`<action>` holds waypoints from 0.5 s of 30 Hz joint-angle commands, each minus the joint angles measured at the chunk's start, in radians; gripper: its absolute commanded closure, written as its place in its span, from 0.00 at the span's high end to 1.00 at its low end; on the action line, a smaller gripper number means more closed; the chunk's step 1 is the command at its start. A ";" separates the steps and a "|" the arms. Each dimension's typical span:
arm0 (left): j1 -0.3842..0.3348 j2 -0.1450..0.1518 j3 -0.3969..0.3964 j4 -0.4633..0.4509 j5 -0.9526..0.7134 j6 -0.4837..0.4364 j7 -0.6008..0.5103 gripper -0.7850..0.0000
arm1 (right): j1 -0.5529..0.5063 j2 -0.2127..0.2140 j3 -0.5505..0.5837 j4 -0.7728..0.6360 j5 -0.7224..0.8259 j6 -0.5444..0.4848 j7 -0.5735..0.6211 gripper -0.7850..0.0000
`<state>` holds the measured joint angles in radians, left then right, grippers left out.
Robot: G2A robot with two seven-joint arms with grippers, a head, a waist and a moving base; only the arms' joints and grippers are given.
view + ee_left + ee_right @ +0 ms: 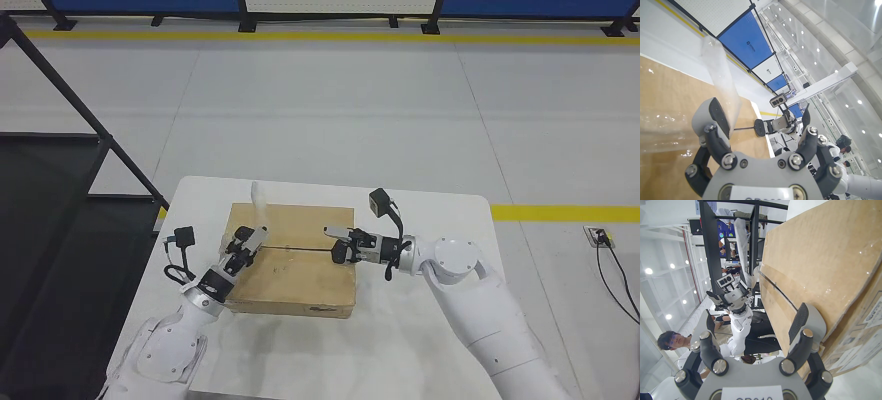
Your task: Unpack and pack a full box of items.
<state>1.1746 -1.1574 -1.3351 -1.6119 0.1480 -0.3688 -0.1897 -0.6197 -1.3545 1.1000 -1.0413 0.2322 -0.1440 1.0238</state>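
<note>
Tape strip (pixel 260 205) stands up from the closed box (pixel 300 275) mid-worktop (pixel 430 330), against one pad of the left gripper (pixel 250 240), fingers spread, at the box's 9 o'clock. Right gripper (pixel 338 245), fingers also released, sits at 3 o'clock. Risk: the sticky strip may cling to the pad or flop back onto the seam.

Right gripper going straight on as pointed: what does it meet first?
Running along the box top, the right gripper probably meets the left gripper by the raised tape strip first; depth unclear.
</note>
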 commanded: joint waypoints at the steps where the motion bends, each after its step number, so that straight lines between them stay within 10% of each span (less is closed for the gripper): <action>1: -0.006 -0.002 0.009 0.008 0.008 0.000 0.000 1.00 | 0.000 0.000 0.000 0.000 0.000 0.000 0.000 1.00; 15: -0.016 -0.014 0.044 0.008 0.044 0.007 -0.010 1.00 | 0.000 0.000 0.000 0.000 0.000 0.000 0.000 1.00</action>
<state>1.1586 -1.1702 -1.2927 -1.6024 0.1897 -0.3625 -0.1986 -0.6197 -1.3545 1.1000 -1.0413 0.2322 -0.1440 1.0238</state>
